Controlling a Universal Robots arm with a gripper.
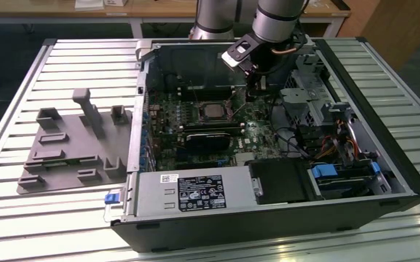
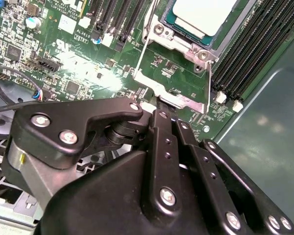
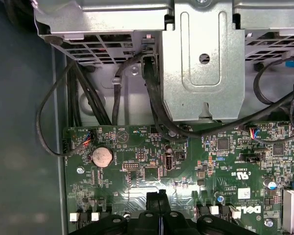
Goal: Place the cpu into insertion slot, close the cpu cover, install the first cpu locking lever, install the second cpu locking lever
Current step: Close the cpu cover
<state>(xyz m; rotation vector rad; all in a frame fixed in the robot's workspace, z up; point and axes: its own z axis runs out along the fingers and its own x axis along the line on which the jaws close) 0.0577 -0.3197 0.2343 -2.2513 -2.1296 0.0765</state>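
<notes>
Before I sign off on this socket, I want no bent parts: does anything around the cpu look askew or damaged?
Nothing stands out. In the second wrist view the cpu lies flat, the cpu cover is still open, tilted up off it, and the gripper is close by the cover's tab.

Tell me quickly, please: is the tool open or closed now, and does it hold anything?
The tool: closed, with nothing seen in its grip; its tip is at the edge of the cpu cover.
</notes>
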